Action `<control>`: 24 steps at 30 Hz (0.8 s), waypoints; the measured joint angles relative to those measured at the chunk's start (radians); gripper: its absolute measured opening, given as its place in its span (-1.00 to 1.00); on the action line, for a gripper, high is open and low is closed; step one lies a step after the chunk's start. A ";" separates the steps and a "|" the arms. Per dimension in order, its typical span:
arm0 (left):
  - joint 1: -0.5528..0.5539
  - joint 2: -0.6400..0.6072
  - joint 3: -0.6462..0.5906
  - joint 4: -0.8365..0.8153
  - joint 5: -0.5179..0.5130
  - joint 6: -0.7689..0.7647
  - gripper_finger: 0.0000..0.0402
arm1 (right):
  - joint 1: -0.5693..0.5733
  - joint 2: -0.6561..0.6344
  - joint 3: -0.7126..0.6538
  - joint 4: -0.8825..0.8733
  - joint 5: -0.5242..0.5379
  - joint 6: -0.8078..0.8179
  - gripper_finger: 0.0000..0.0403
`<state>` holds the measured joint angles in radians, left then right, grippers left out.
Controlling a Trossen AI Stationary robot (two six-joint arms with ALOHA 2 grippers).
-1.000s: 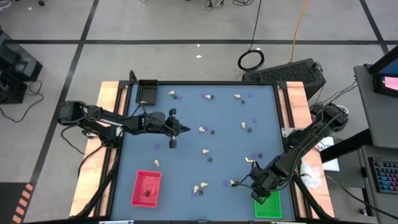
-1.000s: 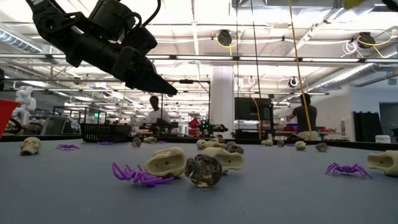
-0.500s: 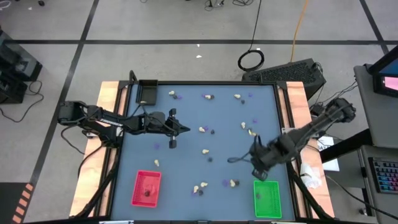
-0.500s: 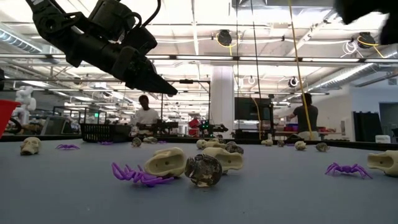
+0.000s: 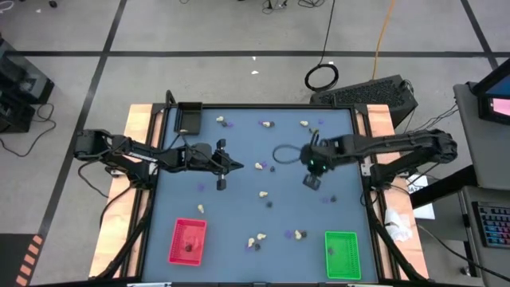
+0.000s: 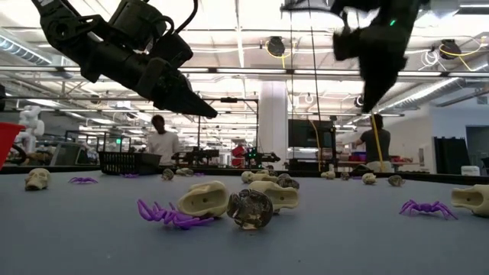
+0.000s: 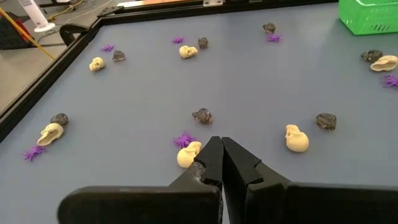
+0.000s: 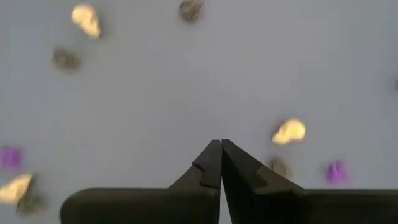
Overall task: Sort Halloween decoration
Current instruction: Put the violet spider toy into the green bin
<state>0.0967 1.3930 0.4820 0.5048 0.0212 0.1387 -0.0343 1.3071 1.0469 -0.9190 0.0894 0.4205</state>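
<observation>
Right gripper point(image 5: 310, 166) hung above the mat's far middle, fingers pressed together with nothing between them; the right wrist view showed the closed tips point(image 8: 216, 163) over bare grey surface. Nearest to it in that view lay a cream skull point(image 8: 288, 131) with a dark lump and a purple spider point(image 8: 336, 173) just beside it, all apart from the fingers.

Left gripper point(image 5: 239, 166) waited over the mat's left middle, likewise closed and empty, with a cream skull point(image 7: 188, 154) and purple spider point(image 7: 183, 139) just ahead of its tips point(image 7: 217, 160).

Task items remained scattered across the grey mat point(image 5: 239, 215): cream skulls, dark skulls and purple spiders, several in touching clusters, as with the skull, dark skull point(image 6: 250, 208) and spider point(image 6: 164, 214) seen in the low view. Trays stood at the near edge: red tray point(image 5: 188, 241) to the left, green tray point(image 5: 343, 254) to the right; a black tray point(image 5: 189, 118) sat at the far left corner.

Risks, as judged:
- A descent with fingers closed would push a piece aside rather than take it; the fingers would need to part first.
- Clustered pieces could be taken two at a time, putting a wrong kind in a tray.
- Flat spiders may slip from the tips.
- The two grippers were near each other over the middle; both reaching for the central pieces could collide.
</observation>
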 joint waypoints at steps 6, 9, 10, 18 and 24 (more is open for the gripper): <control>0.000 0.000 0.000 -0.003 0.000 0.000 -1.00 | -0.165 0.000 -0.131 0.137 -0.037 -0.059 -0.99; 0.000 0.000 0.000 -0.007 0.000 -0.001 -1.00 | -0.243 0.001 -0.185 0.148 -0.032 -0.011 -0.97; 0.000 0.000 0.000 -0.007 0.000 -0.002 -1.00 | -0.269 0.000 -0.203 0.147 -0.032 0.011 -0.95; 0.000 0.000 0.000 -0.007 0.000 -0.002 -1.00 | -0.443 0.001 -0.323 0.150 0.047 0.115 -0.69; 0.000 0.000 0.000 -0.007 0.000 -0.002 -1.00 | -0.531 0.001 -0.409 0.250 0.041 0.144 -0.52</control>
<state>0.0967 1.3930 0.4820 0.4975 0.0216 0.1364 -0.5656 1.3079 0.6381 -0.6692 0.1300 0.5643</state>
